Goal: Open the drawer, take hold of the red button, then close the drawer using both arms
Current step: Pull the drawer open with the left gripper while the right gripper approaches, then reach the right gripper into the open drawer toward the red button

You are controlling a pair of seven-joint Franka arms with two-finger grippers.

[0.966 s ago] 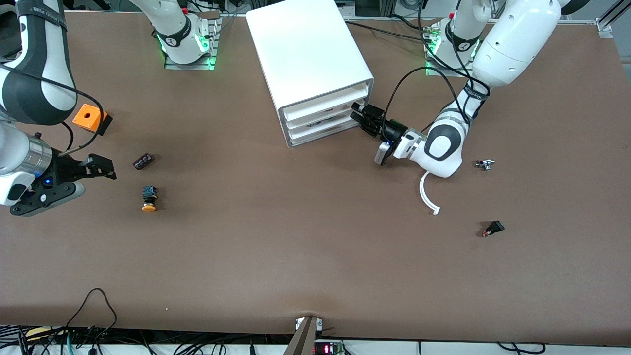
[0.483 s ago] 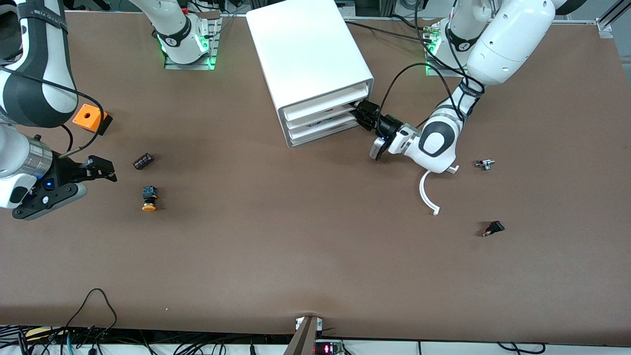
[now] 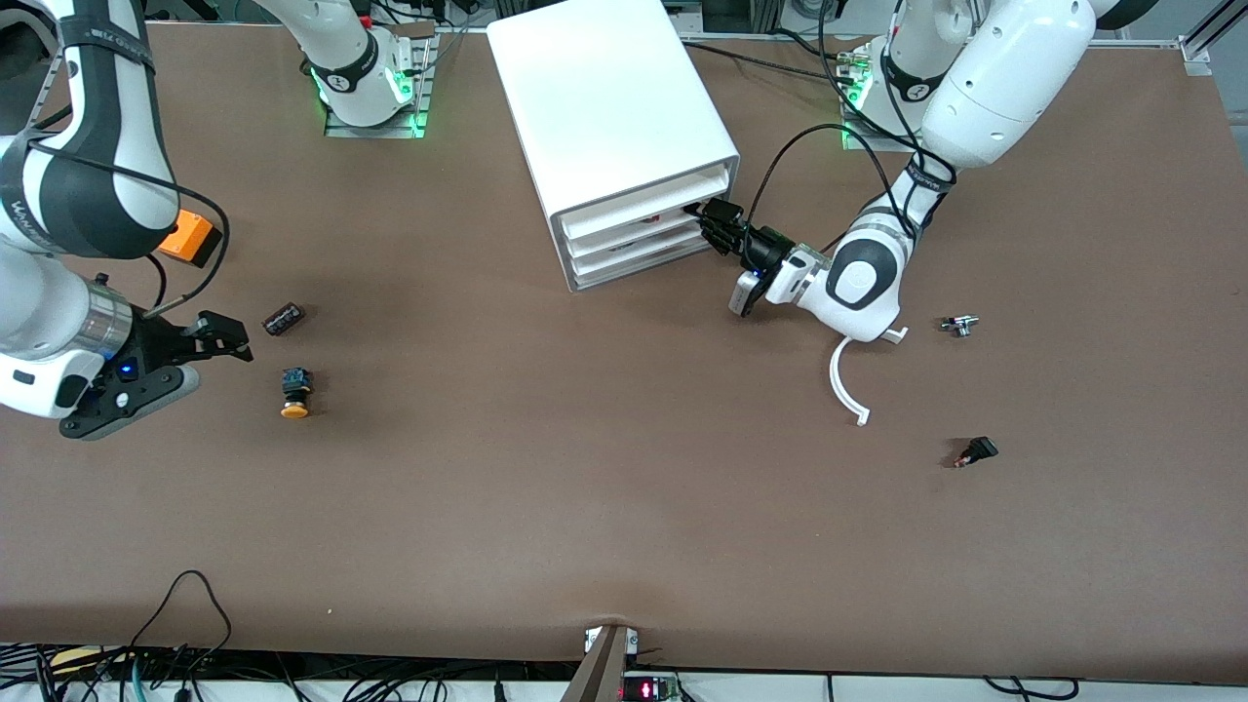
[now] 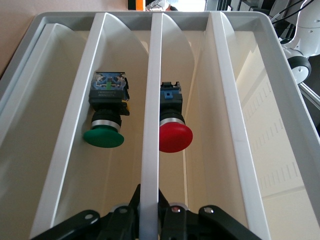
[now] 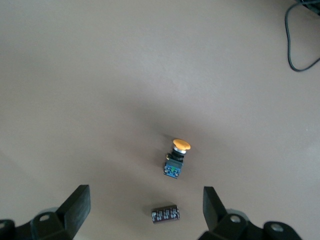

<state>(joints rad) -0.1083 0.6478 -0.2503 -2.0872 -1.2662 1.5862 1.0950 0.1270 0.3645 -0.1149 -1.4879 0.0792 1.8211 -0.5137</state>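
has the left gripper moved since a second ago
Yes. The left gripper has pushed in toward the white drawer cabinet, from just in front of its drawer fronts to their edge.

1. Cabinet (image 3: pixel 612 127) sits mid-table, nearer the bases than the front cam.
2. My left gripper (image 3: pixel 710 222) is at the cabinet's drawer fronts, at the corner toward the left arm's end; in the wrist view it (image 4: pixel 149 212) straddles a divider (image 4: pixel 151 125).
3. Button (image 4: pixel 172 122) lies in the compartment on one side of that divider, green button (image 4: pixel 106 112) in the one on its other side.
4. My right gripper (image 3: pixel 210 341) is over the table at the right arm's end, fingers wide apart.
5. Just beside it: capacitor (image 3: pixel 284 318), w/ yellow button (image 3: pixel 294 391) nearer the front cam.
6. Box (image 3: pixel 187 238) is farther from the cam, partly under my right arm.
7. Toward the left arm's end: curved strip (image 3: pixel 846 386), small part (image 3: pixel 959 325), plug (image 3: pixel 975 451) nearest the cam.
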